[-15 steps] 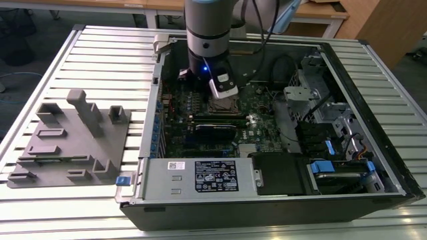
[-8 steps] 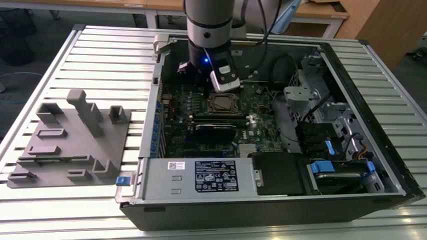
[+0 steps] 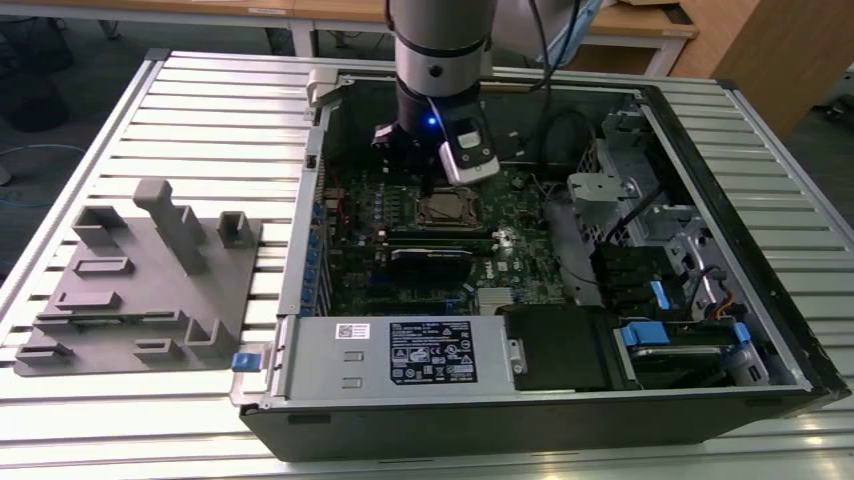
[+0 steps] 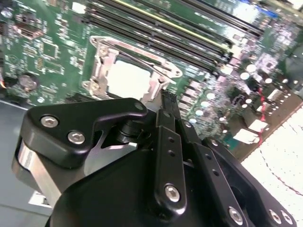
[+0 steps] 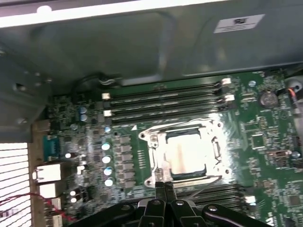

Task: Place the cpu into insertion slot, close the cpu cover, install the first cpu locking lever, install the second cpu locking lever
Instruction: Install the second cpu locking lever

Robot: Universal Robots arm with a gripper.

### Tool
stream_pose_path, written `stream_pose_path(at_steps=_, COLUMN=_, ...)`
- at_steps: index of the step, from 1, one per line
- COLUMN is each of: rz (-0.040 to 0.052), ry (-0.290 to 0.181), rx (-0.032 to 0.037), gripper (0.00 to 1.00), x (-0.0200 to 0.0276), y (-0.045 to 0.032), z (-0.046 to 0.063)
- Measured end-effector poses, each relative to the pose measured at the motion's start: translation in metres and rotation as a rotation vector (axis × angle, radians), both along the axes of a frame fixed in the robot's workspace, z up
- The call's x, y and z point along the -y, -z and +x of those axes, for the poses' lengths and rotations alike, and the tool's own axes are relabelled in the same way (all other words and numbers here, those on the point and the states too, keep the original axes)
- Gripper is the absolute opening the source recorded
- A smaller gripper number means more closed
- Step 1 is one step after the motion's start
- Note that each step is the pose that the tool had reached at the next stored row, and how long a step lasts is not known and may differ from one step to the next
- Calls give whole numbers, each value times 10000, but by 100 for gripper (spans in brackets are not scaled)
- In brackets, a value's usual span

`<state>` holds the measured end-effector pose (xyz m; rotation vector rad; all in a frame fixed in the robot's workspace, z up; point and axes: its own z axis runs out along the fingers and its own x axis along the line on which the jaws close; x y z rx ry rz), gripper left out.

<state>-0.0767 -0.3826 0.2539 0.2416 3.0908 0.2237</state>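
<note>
The cpu lies flat in the insertion slot, its silver top glaring bright, and it also appears in the second wrist view. The cpu cover lies down around it as a silver frame. A thin locking lever rod runs along one side of the frame. My gripper hovers just beside the socket's edge with its black fingertips pressed together, holding nothing I can see. In the exterior view the arm's wrist hangs over the socket inside the open computer case.
Long memory slots run beside the socket, with the case's metal wall beyond them. A power supply and drive bays with blue tabs fill the case's near side. A grey fixture plate sits on the slatted table at the exterior view's left.
</note>
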Motion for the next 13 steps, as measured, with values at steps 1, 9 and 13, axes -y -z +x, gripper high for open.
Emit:
stream_pose_path(at_steps=1, rz=0, ry=8, rx=0, gripper=10, x=0, y=0, z=27)
stream_pose_path(at_steps=9, rz=-2, ry=106, rx=0, gripper=10, x=5, y=29, z=185)
stream_pose_path(at_steps=13, rz=-2, ry=135, rx=-1, gripper=10, x=34, y=81, z=211)
